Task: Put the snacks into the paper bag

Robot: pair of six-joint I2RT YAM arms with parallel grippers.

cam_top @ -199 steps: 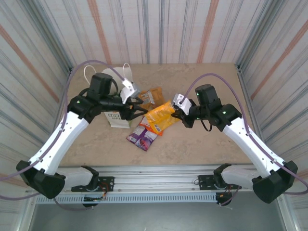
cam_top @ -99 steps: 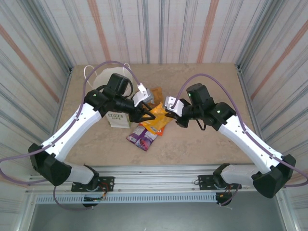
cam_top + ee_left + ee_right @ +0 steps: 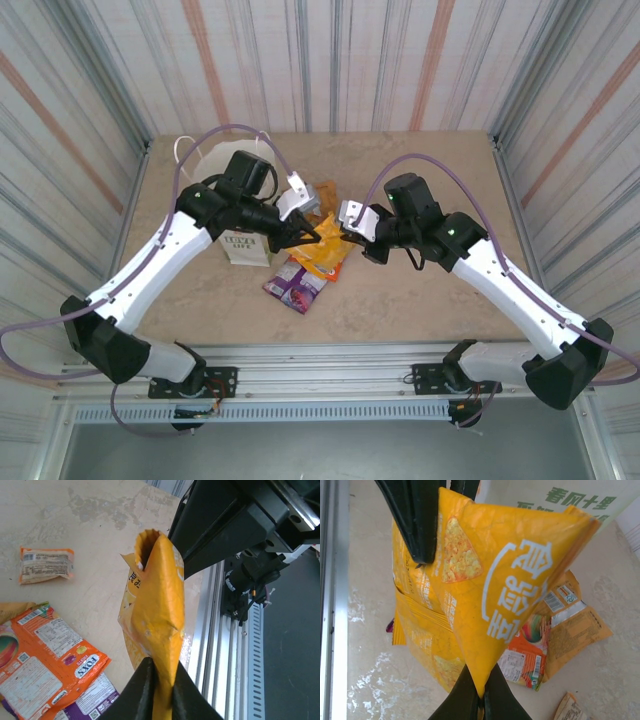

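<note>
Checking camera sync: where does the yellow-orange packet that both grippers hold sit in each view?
Top external: yellow-orange packet mid-table, right of the paper bag.
Left wrist: packet at centre, left gripper pinching it below.
Right wrist: packet at centre, right gripper below.
Shared landmark: red-orange packet on the table.

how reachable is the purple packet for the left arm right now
Probably not yet. The left gripper is shut on the orange packet, which the right gripper pinches too, so it is occupied. The purple packet lies close by on the table, partly under a red-orange packet.
</note>
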